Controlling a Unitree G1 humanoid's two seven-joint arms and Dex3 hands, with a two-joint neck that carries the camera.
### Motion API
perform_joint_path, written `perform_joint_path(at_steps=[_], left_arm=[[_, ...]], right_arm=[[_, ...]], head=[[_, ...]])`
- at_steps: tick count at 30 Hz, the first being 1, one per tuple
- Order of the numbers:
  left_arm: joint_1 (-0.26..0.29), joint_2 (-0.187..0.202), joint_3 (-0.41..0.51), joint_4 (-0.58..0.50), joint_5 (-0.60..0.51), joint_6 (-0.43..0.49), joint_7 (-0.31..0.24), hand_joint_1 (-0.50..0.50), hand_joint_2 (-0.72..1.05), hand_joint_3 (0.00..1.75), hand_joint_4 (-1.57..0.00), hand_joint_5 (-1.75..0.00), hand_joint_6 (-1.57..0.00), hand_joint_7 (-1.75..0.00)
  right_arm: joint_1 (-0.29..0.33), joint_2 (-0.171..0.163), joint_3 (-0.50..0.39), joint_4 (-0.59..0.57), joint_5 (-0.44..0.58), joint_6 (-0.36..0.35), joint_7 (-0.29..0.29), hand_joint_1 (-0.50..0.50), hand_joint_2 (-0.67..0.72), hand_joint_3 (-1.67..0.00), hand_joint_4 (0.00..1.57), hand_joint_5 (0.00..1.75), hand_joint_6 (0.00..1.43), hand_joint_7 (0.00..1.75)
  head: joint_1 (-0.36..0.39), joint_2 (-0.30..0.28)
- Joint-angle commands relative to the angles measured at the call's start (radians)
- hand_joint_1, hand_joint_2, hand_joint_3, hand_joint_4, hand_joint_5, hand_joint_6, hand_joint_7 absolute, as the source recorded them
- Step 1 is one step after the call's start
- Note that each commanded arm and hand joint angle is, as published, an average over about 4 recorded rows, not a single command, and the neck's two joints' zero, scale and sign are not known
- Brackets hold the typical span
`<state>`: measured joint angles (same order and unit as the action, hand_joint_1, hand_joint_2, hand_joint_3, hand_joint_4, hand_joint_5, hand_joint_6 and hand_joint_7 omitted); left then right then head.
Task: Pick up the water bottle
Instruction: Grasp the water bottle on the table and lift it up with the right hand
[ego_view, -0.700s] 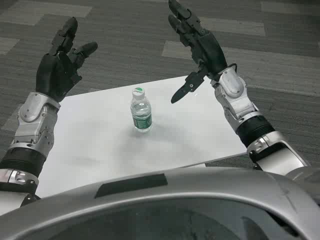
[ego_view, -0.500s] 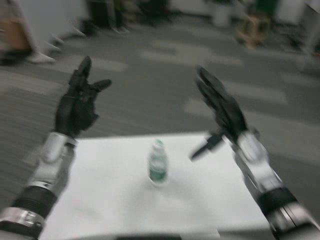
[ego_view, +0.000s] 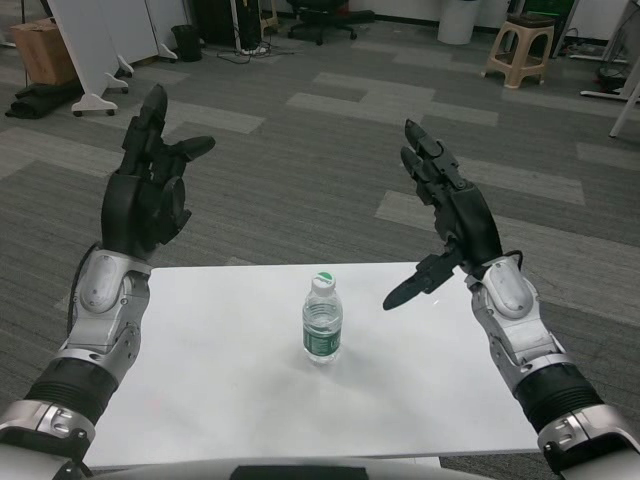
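A small clear water bottle (ego_view: 322, 322) with a white cap and green label stands upright near the middle of the white table (ego_view: 200, 380). My left hand (ego_view: 148, 190) is raised above the table's far left corner, fingers spread, holding nothing. My right hand (ego_view: 447, 218) is raised to the right of the bottle, palm turned toward it, fingers extended and thumb pointing at the bottle. Both hands are well apart from the bottle.
Grey carpeted floor lies beyond the table. Far back stand a beige stool (ego_view: 520, 48), white panels on feet (ego_view: 95, 40), a cardboard box (ego_view: 45, 50) and an office chair (ego_view: 325, 12).
The camera has tilted up, so the room beyond the table shows and the bottle sits lower in the picture. Both hands stay raised and spread, holding nothing.
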<state>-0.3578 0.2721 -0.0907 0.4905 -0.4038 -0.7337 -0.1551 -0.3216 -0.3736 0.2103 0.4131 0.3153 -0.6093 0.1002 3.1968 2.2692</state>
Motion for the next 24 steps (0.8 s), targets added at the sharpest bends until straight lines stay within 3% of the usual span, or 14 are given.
perform_joint_path(at_steps=[1,10,18,24], left_arm=[[-0.016,-0.002,-0.003,0.012,0.002,0.001,-0.001,-0.48,1.03,0.46,0.0,-1.13,0.0,0.0],[-0.02,0.0,0.003,0.012,0.007,0.02,-0.007,-0.48,0.96,0.44,0.0,-1.05,0.0,0.0],[-0.028,0.021,0.018,-0.002,0.062,0.163,-0.046,-0.48,0.89,0.46,0.0,-0.72,0.0,0.0],[-0.077,0.038,-0.031,0.004,0.084,0.298,-0.098,-0.48,0.78,0.44,0.0,-0.72,0.0,0.0]], right_arm=[[-0.024,-0.001,-0.008,0.007,0.005,0.0,-0.004,-0.46,0.28,-0.08,0.0,0.0,0.0,0.0],[-0.028,-0.001,-0.008,0.018,0.005,0.0,-0.004,-0.46,0.28,-0.08,0.0,0.0,0.0,0.0],[-0.032,-0.001,-0.006,0.035,0.005,0.001,-0.004,-0.46,0.28,-0.08,0.0,0.0,0.0,0.0],[-0.033,-0.001,-0.004,0.045,0.005,0.002,-0.004,-0.46,0.28,-0.12,0.0,0.0,0.0,0.0]], head=[[-0.002,-0.004],[-0.004,-0.021],[-0.005,-0.035],[-0.005,-0.046]])
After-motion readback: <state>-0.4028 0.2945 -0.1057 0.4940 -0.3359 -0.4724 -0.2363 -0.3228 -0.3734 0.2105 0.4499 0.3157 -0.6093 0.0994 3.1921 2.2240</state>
